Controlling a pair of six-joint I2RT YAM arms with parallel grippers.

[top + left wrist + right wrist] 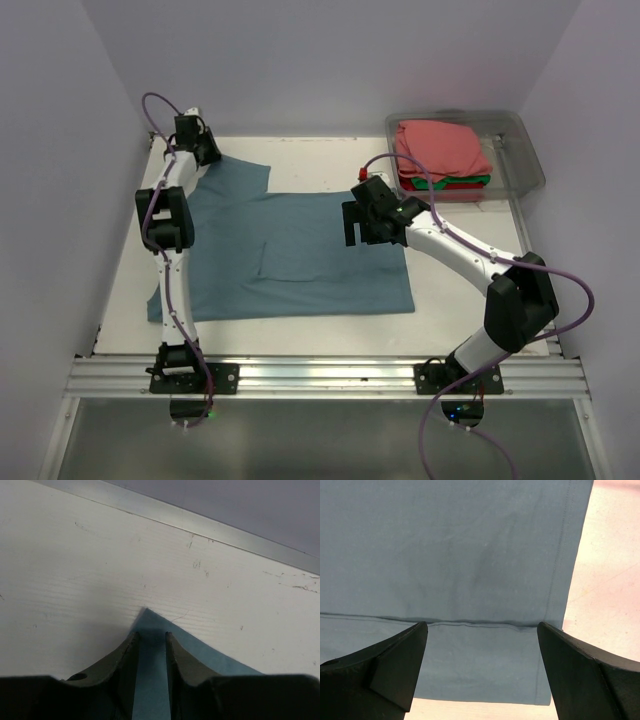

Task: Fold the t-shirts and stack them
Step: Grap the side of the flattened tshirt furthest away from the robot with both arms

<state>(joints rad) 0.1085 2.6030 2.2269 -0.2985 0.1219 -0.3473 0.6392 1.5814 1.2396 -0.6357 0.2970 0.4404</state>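
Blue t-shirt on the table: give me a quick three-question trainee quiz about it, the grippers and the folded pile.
1. True or false: the right gripper hangs wide open over the blue t-shirt.
2. Where is the folded stack? A) in the clear bin B) on the blue t-shirt C) on the floor
3. Fill in: the stack's top shirt is ____.
Key: 1 true; 2 A; 3 salmon-pink.

The desk is a white board, scuffed and lightly scratched, with an aluminium rail along its near edge. A slate-blue t-shirt lies spread flat across the middle, one sleeve reaching toward the far left corner. A clear plastic bin sits at the far right corner, apart from the shirt.
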